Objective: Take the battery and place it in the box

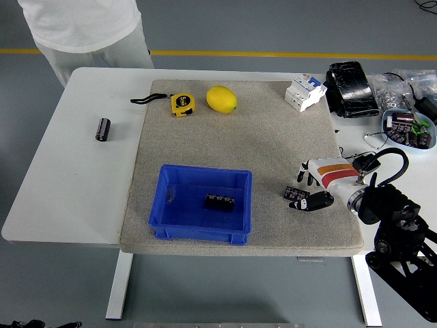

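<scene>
- One small black cylindrical battery (220,201) already lies on the floor of the blue plastic box (164,207), which sits near the front edge of the worktop. Its long axis runs about parallel to that front edge.
- A second dark cylindrical battery (102,129) lies on the bare white table (68,184) near the left edge, well apart from the box. Its long axis points roughly from front to back.
- My right hand (308,191) is over the grey rough mat (273,143), near the front right corner, to the right of the box and apart from it. Its fingers (298,194) are loosely curled and hold nothing that I can see.
- I judge that if a loose battery must be taken, one lies right by the fingertips of this hand, on the mat. Of my left arm only a bit of the hand is visible.
- The box has smooth, stiff walls with a rim; the mat looks coarse and a little soft. The battery is round and smooth, so I think it can roll on the hard table.
- Near the back edge are a yellow tape measure (181,104), a yellow lemon (222,99) and a white circuit breaker (304,91).
- A person in white clothes (89,27) stands behind the back left corner; the hands are not visible.
</scene>
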`<move>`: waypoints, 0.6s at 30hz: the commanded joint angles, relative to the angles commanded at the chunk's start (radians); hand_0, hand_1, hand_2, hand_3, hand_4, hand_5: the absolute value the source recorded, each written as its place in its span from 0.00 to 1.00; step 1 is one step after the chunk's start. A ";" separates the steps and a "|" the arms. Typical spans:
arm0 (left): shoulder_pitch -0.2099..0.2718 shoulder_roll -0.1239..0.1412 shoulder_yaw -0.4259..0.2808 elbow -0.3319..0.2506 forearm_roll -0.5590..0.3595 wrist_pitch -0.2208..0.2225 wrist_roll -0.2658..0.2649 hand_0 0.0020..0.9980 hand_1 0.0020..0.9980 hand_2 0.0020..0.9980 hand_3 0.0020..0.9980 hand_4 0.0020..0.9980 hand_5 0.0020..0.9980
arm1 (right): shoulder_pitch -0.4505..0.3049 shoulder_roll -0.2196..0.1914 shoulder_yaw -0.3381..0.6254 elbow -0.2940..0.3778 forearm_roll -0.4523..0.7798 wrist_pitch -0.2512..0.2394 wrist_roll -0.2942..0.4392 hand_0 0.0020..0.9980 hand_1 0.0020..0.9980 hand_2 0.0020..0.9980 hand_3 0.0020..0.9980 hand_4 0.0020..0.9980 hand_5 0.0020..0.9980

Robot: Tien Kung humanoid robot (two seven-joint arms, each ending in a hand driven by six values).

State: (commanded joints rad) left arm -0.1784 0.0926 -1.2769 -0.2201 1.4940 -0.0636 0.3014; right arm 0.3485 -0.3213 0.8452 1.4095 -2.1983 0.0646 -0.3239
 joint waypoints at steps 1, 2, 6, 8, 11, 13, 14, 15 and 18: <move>0.000 0.000 0.001 0.000 0.000 -0.001 0.000 0.80 0.81 0.84 0.70 0.77 0.67 | 0.002 0.001 -0.003 -0.006 0.000 -0.003 0.000 0.32 0.44 0.48 0.54 1.00 0.43; 0.000 0.000 0.002 0.000 0.000 -0.002 0.000 0.80 0.81 0.84 0.70 0.77 0.67 | 0.003 0.002 -0.004 -0.010 0.001 -0.005 0.000 0.32 0.41 0.46 0.52 1.00 0.43; -0.002 0.000 0.003 0.000 0.001 -0.002 -0.001 0.80 0.81 0.84 0.70 0.77 0.67 | 0.011 0.005 -0.011 -0.025 0.003 -0.011 0.000 0.32 0.41 0.46 0.52 1.00 0.43; -0.004 0.001 0.008 0.000 -0.003 -0.003 -0.002 0.80 0.81 0.84 0.70 0.77 0.67 | 0.015 0.007 -0.015 -0.031 0.003 -0.014 0.000 0.31 0.40 0.45 0.51 1.00 0.42; -0.006 0.001 0.013 0.001 -0.008 -0.003 -0.003 0.80 0.81 0.84 0.70 0.77 0.67 | 0.020 0.010 -0.020 -0.037 0.004 -0.018 0.000 0.31 0.40 0.45 0.51 1.00 0.42; -0.008 0.001 0.014 0.001 -0.011 -0.002 -0.004 0.80 0.81 0.84 0.70 0.77 0.67 | 0.025 0.012 -0.027 -0.041 0.006 -0.023 -0.002 0.31 0.40 0.45 0.51 1.00 0.42; -0.008 0.001 0.014 0.001 -0.011 -0.001 -0.005 0.80 0.81 0.84 0.70 0.77 0.67 | 0.026 0.012 -0.030 -0.042 0.006 -0.024 -0.002 0.30 0.38 0.44 0.49 1.00 0.42; -0.008 0.001 0.014 0.001 -0.012 -0.001 -0.005 0.80 0.81 0.84 0.70 0.77 0.67 | 0.027 0.012 -0.032 -0.043 0.007 -0.024 -0.002 0.30 0.38 0.44 0.49 1.00 0.42; -0.009 0.000 0.015 0.002 -0.013 -0.001 -0.006 0.80 0.81 0.84 0.70 0.77 0.67 | 0.030 0.013 -0.038 -0.043 0.009 -0.027 -0.003 0.30 0.38 0.44 0.49 1.00 0.42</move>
State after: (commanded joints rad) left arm -0.1878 0.0926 -1.2623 -0.2184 1.4814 -0.0645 0.2958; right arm 0.3782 -0.3084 0.8069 1.3665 -2.1892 0.0376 -0.3269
